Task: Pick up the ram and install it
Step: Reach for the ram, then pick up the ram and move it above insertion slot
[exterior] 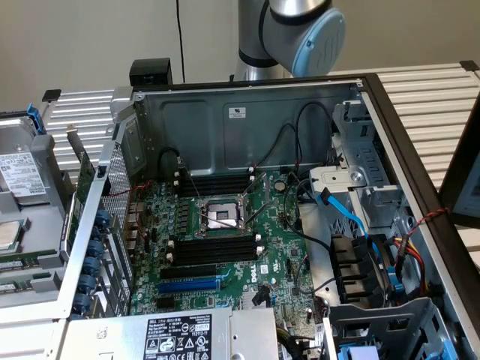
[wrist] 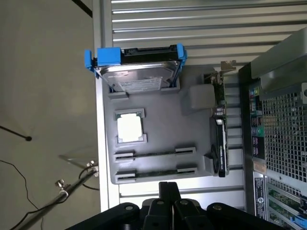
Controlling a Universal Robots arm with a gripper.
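Closest to the lens on my wrist, my claw (wrist: 169, 188) is hanging closed, its dark fingers (wrist: 164, 194) pressing together and gripping nothing, just off one edge of a grey tray (wrist: 158, 115).

Under everything, the slatted metal bench (wrist: 192, 28) is carrying the work. On it the open computer case (exterior: 247, 120) is lying on its side, and my arm (exterior: 300, 30) is rising beyond its far wall. Inside, the green motherboard (exterior: 277, 247) is facing up, showing its processor socket (exterior: 221, 216), long black memory slots (exterior: 214, 247) on the near and far sides of that socket, and a blue expansion slot (exterior: 191, 285) nearer the exterior camera.

The tray is sitting on the bench outside the case, off to the exterior view's left. It is holding a hard drive (wrist: 136, 79) in a blue bracket, an expansion card (wrist: 219, 143) standing on edge, and a square processor chip (wrist: 130, 127).

The ram (wrist: 155, 172) is resting on edge in the tray holder closest to my claw, apart from my fingers, and a second ram stick (wrist: 155, 154) is lying parallel just beyond it.
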